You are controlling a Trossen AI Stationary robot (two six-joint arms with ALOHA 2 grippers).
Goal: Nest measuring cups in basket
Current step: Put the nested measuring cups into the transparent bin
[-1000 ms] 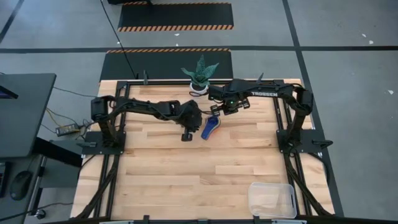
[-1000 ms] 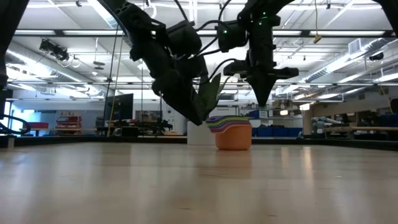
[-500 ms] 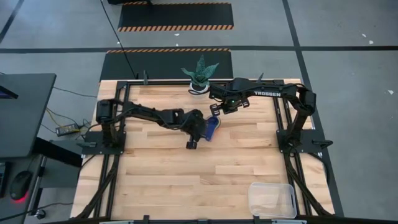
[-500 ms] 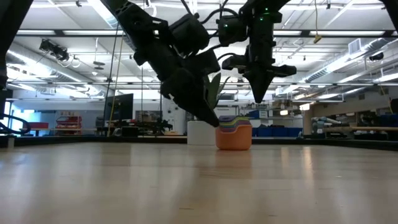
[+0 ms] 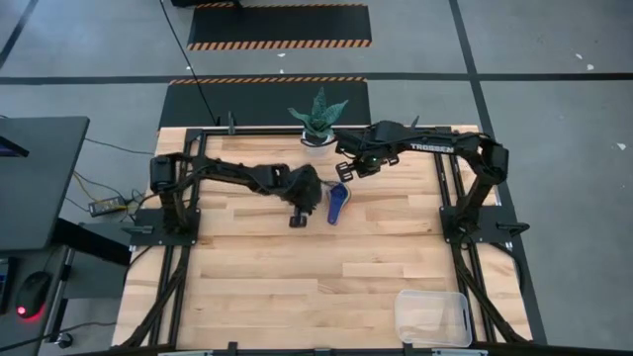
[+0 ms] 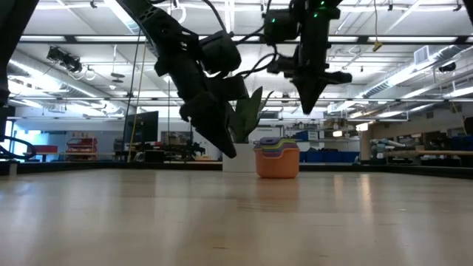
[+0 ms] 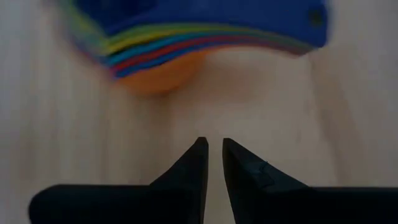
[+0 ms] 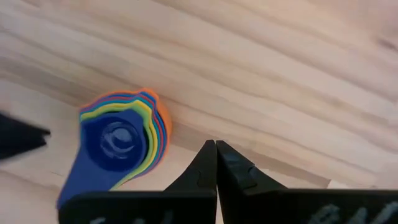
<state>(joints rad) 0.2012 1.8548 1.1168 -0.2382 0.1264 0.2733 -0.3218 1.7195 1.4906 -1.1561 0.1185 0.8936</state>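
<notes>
The measuring cups already sit nested in one stack at the far middle of the worktop, but the basket is well apart at the near right corner, so the move remains; the left gripper beside the stack has jaws slightly apart on nothing, and the right gripper above has jaws together.

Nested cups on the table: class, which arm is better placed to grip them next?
Probably the left. Its tool hangs low beside the nested cups, fingers slightly apart in its wrist view. The right tool is shut and higher above them.
</notes>
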